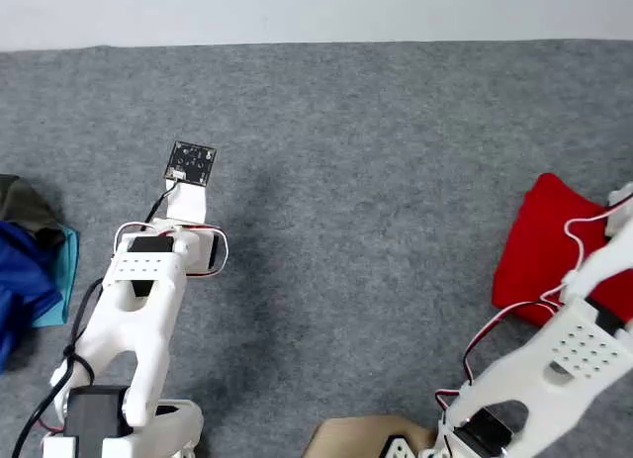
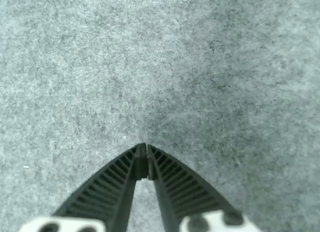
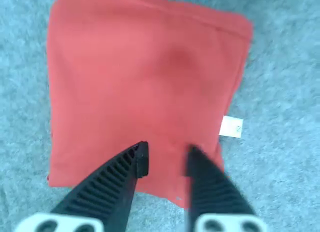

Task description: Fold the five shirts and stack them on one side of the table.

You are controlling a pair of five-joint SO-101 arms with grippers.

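Closest in, the right end effector point(image 3: 167, 159) hangs over one edge of the folded red shirt point(image 3: 145, 66), its jaws a narrow gap apart and holding nothing. That shirt lies at the right edge of the grey worktop point(image 1: 376, 181), and a crumpled heap of shirts point(image 1: 25, 270) sits at the far left. The left end effector point(image 2: 146, 152) is pinched together, empty, over bare worktop. I'd judge the cloth light and limp, best pinched through all layers at a folded edge.

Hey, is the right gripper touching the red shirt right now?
Cannot tell. In the right wrist view the right gripper has its fingers open over the red shirt, but neither contact nor a gap shows plainly.
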